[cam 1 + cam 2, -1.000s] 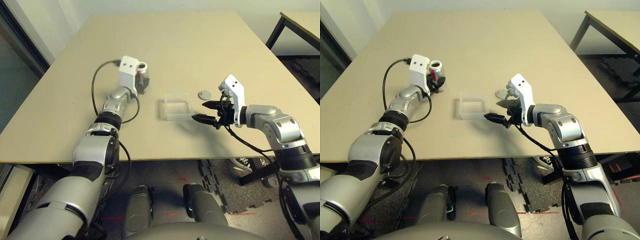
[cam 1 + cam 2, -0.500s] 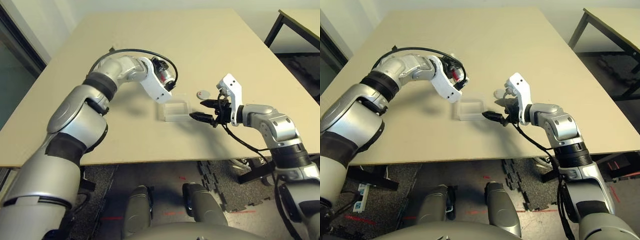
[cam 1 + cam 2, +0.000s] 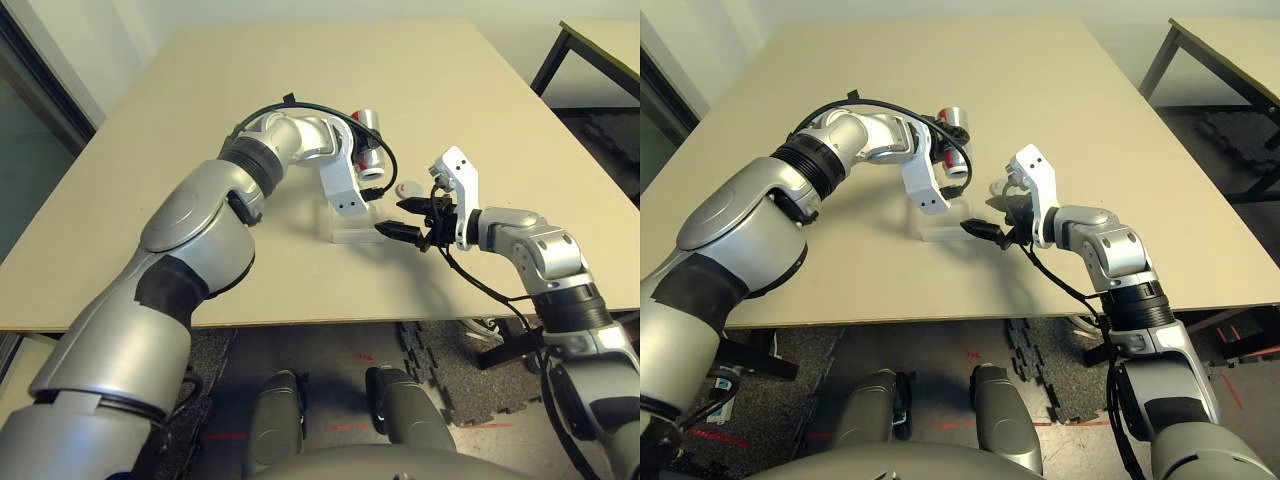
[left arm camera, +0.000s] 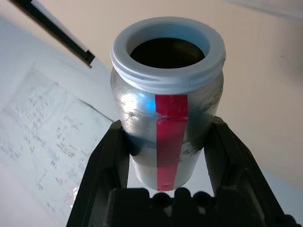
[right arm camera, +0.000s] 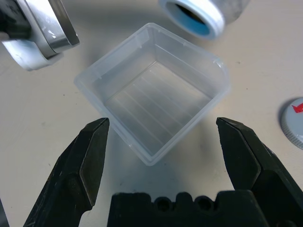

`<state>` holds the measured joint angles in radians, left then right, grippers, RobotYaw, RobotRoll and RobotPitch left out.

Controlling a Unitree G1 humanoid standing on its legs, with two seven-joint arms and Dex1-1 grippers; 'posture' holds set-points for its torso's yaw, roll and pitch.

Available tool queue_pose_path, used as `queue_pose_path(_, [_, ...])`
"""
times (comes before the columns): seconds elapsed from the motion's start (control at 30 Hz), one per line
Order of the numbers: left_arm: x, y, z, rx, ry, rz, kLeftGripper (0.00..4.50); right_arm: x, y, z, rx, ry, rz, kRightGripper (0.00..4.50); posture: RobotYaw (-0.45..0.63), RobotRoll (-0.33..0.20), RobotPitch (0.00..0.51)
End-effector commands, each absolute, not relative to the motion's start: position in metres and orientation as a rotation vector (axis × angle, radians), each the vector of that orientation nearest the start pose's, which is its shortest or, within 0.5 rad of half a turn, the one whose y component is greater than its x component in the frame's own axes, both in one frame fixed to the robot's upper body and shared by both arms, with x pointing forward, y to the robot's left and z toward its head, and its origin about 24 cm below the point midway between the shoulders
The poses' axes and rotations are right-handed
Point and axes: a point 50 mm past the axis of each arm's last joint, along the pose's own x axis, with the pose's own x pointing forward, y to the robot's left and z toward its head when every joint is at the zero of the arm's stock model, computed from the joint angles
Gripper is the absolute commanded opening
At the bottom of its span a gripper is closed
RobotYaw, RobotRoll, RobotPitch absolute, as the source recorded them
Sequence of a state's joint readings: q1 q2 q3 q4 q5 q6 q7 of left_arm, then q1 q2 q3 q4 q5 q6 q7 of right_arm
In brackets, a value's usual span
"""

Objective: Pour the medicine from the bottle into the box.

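Left tool (image 4: 165,142) pinching one bottle (image 4: 166,104), right tool (image 5: 163,156) spread before one box (image 5: 154,90), one cap (image 5: 294,124)

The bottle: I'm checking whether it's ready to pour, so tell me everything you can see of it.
The bottle is a small silvery-grey cylinder, metallic-looking, with a red strip down its side and a white threaded rim around an open, dark mouth; no cap is on it. The left gripper clamps its body between two black fingers. It is held in the air, tipped on its side, just beyond the far edge of the box, its mouth towards the box. Nothing can be seen coming out.
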<state>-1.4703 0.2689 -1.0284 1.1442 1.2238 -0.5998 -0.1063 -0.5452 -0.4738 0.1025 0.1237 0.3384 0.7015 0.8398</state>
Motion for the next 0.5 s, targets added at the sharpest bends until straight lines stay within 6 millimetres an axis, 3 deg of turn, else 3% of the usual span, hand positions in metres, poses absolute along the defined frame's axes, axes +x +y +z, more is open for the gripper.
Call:
queue_pose_path(0.03, [0.391,0.036,0.185,-3.224,0.855,1.371,2.40,0.320,-0.160,0.118,-0.058,0.386,0.912,4.50,-0.15,0.000,0.063])
queue_pose_path(0.27, [0.398,0.058,0.189,-3.627,0.601,2.110,2.40,0.318,-0.164,0.119,-0.057,0.386,0.902,4.50,-0.16,0.000,0.065])
queue_pose_path(0.3, [0.403,0.061,0.197,-3.752,0.521,2.401,2.40,0.318,-0.165,0.119,-0.057,0.387,0.897,4.50,-0.16,0.000,0.066])
queue_pose_path(0.33, [0.409,0.068,0.201,-3.826,0.332,2.795,2.40,0.318,-0.167,0.118,-0.059,0.389,0.894,4.50,-0.16,0.000,0.066])
queue_pose_path(0.37, [0.413,0.074,0.201,-3.745,0.131,3.271,2.40,0.317,-0.168,0.118,-0.061,0.391,0.892,4.50,-0.16,0.000,0.067])
queue_pose_path(0.4, [0.417,0.083,0.198,-3.582,-0.132,3.750,2.40,0.316,-0.169,0.118,-0.062,0.394,0.891,4.50,-0.16,0.000,0.067])
queue_pose_path(0.43, [0.419,0.091,0.195,-3.412,-0.346,4.076,2.40,0.316,-0.170,0.117,-0.064,0.398,0.891,4.50,-0.16,0.000,0.067])
queue_pose_path(0.5, [0.423,0.106,0.188,-2.975,-0.604,4.654,2.40,0.315,-0.171,0.117,-0.069,0.404,0.893,4.50,-0.16,0.000,0.067])
